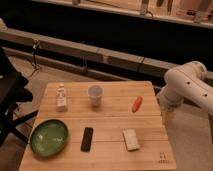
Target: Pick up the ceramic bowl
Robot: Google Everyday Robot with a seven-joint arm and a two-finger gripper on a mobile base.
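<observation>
The ceramic bowl (49,137) is wide, shallow and glossy green. It sits at the front left corner of the wooden table (112,117). My white arm comes in from the right, and my gripper (166,116) hangs down just off the table's right edge, far from the bowl. Nothing shows in the gripper.
On the table stand a small white bottle (61,97) at the back left, a translucent cup (95,95) at the back middle, an orange carrot-like item (136,103), a black remote (87,139) and a pale sponge-like block (131,139). A dark chair (10,97) stands left of the table.
</observation>
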